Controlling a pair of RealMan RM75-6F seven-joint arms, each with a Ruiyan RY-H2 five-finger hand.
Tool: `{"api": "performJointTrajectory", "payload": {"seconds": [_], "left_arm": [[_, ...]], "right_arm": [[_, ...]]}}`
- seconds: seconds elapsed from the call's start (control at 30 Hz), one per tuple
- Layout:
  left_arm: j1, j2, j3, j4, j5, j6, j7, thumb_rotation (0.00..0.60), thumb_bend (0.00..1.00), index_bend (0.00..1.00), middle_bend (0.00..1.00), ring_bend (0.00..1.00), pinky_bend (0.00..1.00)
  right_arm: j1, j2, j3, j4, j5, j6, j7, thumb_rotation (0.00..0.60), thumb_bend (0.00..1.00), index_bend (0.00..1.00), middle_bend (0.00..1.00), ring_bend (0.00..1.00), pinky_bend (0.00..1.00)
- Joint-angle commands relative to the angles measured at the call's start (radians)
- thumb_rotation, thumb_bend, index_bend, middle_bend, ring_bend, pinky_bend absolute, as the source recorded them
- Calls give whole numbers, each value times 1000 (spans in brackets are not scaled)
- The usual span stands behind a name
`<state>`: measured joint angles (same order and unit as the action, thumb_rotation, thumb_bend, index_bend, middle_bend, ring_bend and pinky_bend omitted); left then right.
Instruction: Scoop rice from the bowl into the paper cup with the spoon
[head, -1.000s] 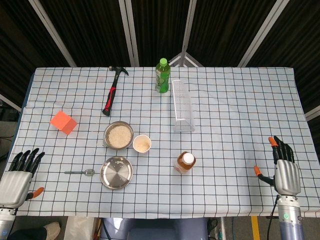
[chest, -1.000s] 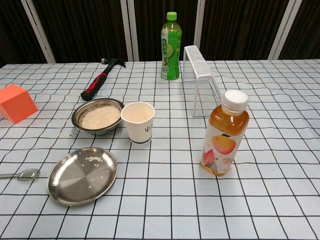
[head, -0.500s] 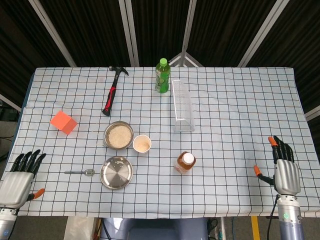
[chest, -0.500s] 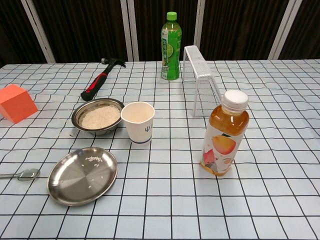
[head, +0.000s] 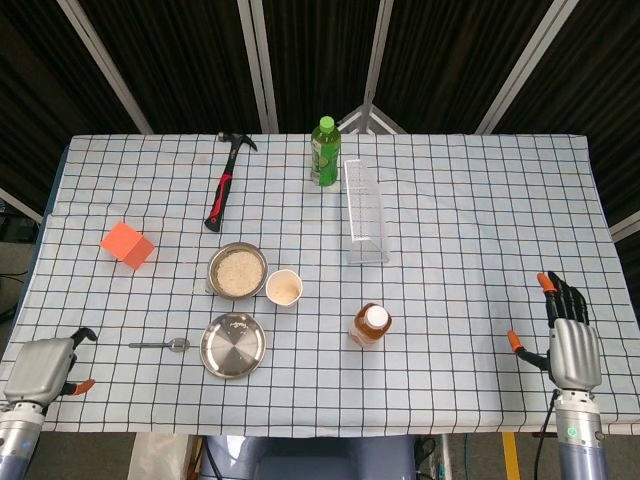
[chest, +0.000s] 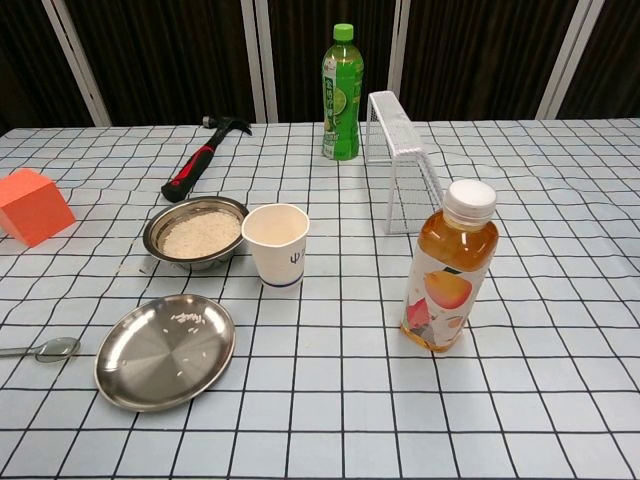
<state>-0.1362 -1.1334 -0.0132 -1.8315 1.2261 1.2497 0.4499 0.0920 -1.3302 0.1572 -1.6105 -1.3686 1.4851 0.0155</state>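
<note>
— Only the left hand (head: 40, 368) had changed since the earlier frame: its fingers, spread flat before, had curled in, and it sat a little lower at the near left corner of the table (head: 470, 260). Nothing else had shifted.

— Was it holding anything?

— No. It was curled on nothing, and the spoon (head: 160, 345) lay on the cloth well to its right, handle pointing toward that hand, bowl end just beside the steel plate (head: 233, 346). I'd judge that layout was meant to suit a left-hand pickup.

— And the right hand (head: 567, 338)?

— Parked at the near right edge, fingers apart and pointing away, empty, well apart from everything.

— Where were the rice and the cup?

— The rice bowl (chest: 195, 232) stood beyond the plate, with the paper cup (chest: 276, 243) touching or nearly touching its right side, probably so each scoop had a short trip. A few grains lay on the plate.

— Anything in the way?

— The orange block (head: 127, 245), hammer (head: 223, 190), green bottle (head: 324, 151), wire rack (head: 365, 210) and tea bottle (chest: 449, 266) all stood clear of that path.
</note>
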Motion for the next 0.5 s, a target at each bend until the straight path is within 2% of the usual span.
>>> {"api": "performJointTrajectory", "payload": {"seconds": [0.03, 0.3, 0.5], "left_arm": [[-61, -58, -38, 33, -85, -50, 99, 600, 299, 467, 1000, 1000, 1000], [-147, -189, -75, 142, -214, -95, 227, 600, 337, 474, 1000, 1000, 1000], [-178, -238, -70, 164, -264, -104, 275, 600, 336, 478, 1000, 1000, 1000]], "right_arm": [[1, 0, 0, 0, 2, -3, -2, 600, 326, 0, 0, 0, 0], [-1, 1, -1, -5, 0, 1, -6, 600, 327, 0, 0, 0, 0], [-3, 1, -2, -9, -3, 6, -9, 600, 328, 0, 0, 0, 0]]}}
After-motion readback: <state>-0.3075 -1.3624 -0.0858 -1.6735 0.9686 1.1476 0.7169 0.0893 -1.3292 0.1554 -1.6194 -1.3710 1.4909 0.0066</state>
